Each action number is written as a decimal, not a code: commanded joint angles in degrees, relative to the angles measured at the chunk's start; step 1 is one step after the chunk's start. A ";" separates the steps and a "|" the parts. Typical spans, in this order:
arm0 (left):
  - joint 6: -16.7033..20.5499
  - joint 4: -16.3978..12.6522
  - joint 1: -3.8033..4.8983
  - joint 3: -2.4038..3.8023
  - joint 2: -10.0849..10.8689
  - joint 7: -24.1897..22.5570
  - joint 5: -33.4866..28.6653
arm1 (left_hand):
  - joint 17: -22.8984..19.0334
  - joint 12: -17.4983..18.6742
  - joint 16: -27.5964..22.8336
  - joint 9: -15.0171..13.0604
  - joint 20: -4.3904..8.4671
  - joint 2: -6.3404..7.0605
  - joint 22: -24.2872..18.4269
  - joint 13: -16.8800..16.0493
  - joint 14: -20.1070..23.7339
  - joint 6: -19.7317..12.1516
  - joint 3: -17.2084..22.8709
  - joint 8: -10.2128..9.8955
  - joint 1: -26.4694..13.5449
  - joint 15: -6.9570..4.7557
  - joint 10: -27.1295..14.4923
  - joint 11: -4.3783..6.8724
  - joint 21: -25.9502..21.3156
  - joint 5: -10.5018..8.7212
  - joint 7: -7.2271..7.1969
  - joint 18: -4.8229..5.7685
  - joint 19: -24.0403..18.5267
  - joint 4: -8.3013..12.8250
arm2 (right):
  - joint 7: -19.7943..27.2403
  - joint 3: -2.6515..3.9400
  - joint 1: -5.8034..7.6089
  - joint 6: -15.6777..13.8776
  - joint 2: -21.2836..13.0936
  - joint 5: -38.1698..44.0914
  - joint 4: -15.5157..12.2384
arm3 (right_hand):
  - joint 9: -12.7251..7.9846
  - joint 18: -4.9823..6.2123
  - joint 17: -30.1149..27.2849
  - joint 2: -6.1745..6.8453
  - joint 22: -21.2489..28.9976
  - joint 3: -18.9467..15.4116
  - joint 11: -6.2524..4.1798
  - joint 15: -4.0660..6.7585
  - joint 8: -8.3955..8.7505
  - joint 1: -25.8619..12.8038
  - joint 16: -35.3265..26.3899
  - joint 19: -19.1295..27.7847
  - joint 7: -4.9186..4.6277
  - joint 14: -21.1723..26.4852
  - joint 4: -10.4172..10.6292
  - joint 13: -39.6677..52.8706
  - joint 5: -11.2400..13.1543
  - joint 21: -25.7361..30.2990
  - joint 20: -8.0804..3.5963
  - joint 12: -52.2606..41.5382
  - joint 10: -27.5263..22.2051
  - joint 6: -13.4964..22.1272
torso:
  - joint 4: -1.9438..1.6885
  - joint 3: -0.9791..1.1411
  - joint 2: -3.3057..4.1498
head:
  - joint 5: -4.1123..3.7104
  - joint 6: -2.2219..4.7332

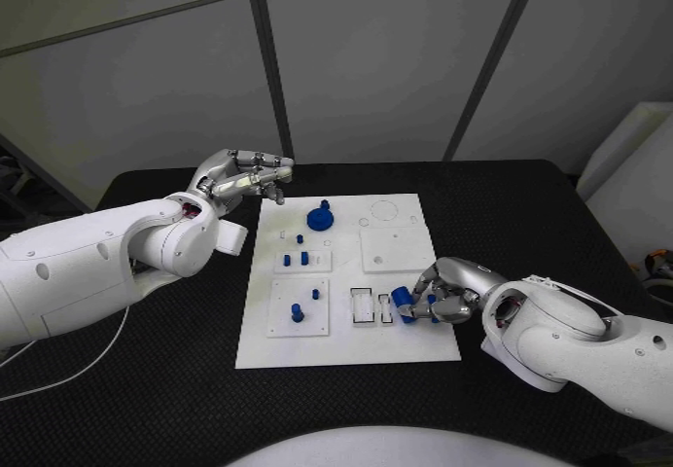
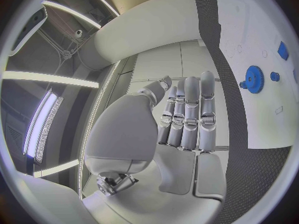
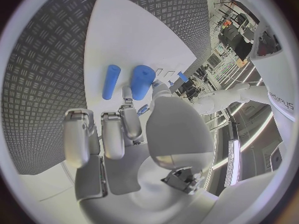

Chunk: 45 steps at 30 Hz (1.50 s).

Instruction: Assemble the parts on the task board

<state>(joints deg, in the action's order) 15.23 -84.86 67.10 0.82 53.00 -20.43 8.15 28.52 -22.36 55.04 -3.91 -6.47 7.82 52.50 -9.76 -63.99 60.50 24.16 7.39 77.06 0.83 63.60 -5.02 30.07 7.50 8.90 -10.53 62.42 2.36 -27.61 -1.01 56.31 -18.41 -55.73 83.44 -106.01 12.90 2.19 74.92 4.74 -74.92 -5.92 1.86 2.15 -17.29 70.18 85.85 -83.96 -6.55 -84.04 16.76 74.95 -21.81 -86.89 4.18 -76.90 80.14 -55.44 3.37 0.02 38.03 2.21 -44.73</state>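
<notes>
The white task board (image 1: 336,336) lies in the middle of the black table. On it stand a blue gear (image 1: 321,217) (image 2: 253,78) and several small blue pegs (image 1: 296,312). My right hand (image 1: 446,295) rests at the board's right edge beside two slotted insets (image 1: 364,307). It is closing thumb and a finger on a thick blue cylinder (image 3: 142,81) (image 1: 404,298), low over the board. A thinner blue cylinder (image 3: 111,81) lies right beside it. My left hand (image 1: 244,176) (image 2: 187,114) hovers above the board's far left corner, fingers straight, holding nothing.
The board's far right part has a raised square plate (image 1: 391,249) and a round outline (image 1: 384,208). Black mat (image 1: 168,341) surrounds the board on every side. A white cable (image 1: 70,375) trails over the table at the near left.
</notes>
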 commanded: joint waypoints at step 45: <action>-0.60 -0.12 0.00 0.03 0.00 -0.28 -0.28 | -0.11 -0.34 -0.27 0.04 -0.27 -0.53 -0.10 -0.11 0.25 -0.23 -0.34 0.21 -0.06 0.10 -0.46 0.12 -0.37 0.02 0.26 0.12 -0.32 -0.02 | -3.45 0.03 -0.35 -14.93 -0.31 -9.41 -4.34 | 0.97 -1.54 8.37 -2.55 -13.15 -1.06 -0.96 0.61 -1.98 6.67 0.91 -4.15 1.18 -4.58 -1.11 2.57 -12.84 -1.33 -0.37 -0.74 1.78 -2.14 | 0.07 -0.02 -0.02 | 0.18 0.64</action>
<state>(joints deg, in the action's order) 15.21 -84.97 67.05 0.82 53.07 -20.38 8.03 28.49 -22.36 55.04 -3.91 -6.68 7.82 52.47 -9.78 -63.99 60.50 24.17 7.38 77.06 0.83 63.60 -5.02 30.08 7.50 8.91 -10.53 62.21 2.36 -32.54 -1.00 55.88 -29.63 -56.05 75.96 -110.07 13.66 1.29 74.91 2.55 -74.91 -6.92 0.82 2.36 -19.06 76.78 86.58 -83.96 -5.92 -83.83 15.30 74.93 -34.39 -87.87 4.18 -77.42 81.60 -56.47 3.46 -0.01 37.97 2.36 -44.08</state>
